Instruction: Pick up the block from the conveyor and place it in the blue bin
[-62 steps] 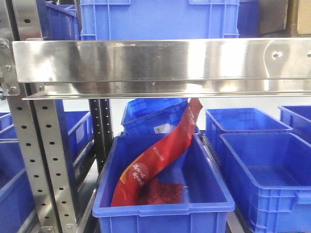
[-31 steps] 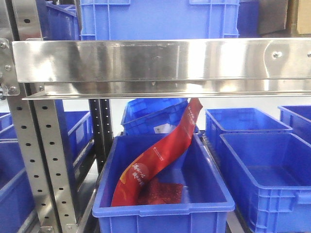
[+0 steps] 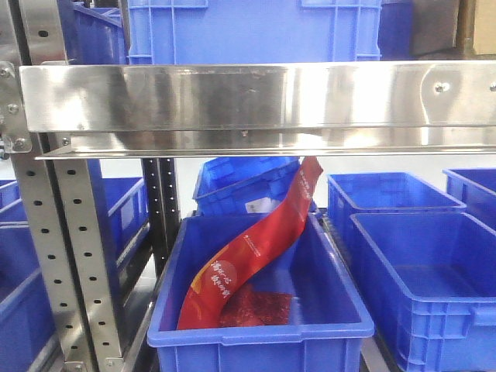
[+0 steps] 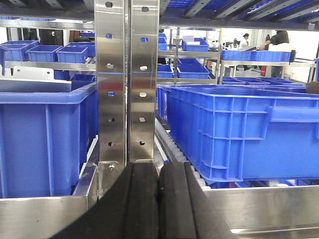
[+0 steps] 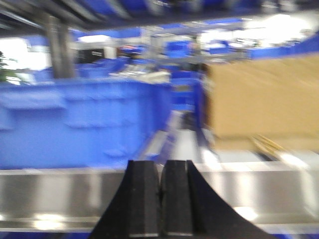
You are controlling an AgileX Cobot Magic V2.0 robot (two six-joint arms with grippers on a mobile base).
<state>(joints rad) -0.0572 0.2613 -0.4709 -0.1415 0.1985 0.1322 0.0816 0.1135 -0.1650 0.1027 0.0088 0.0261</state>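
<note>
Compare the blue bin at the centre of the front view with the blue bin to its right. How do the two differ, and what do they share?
The centre blue bin holds a long red packet that curves up past its back rim; the right blue bin shows nothing inside. The centre blue bin's whole front rim is in frame, while the right blue bin runs off the picture's right edge. Both are the same blue plastic, open-topped, rectangular, with a thick rim.

A warehouse or sorting floor: ahead of the left gripper (image 4: pixel 158 199) stands a perforated steel post (image 4: pixel 126 79), blue bins (image 4: pixel 239 129) on roller racks to both sides, more shelved bins far behind, and workers (image 4: pixel 277 41) at distant benches.
</note>
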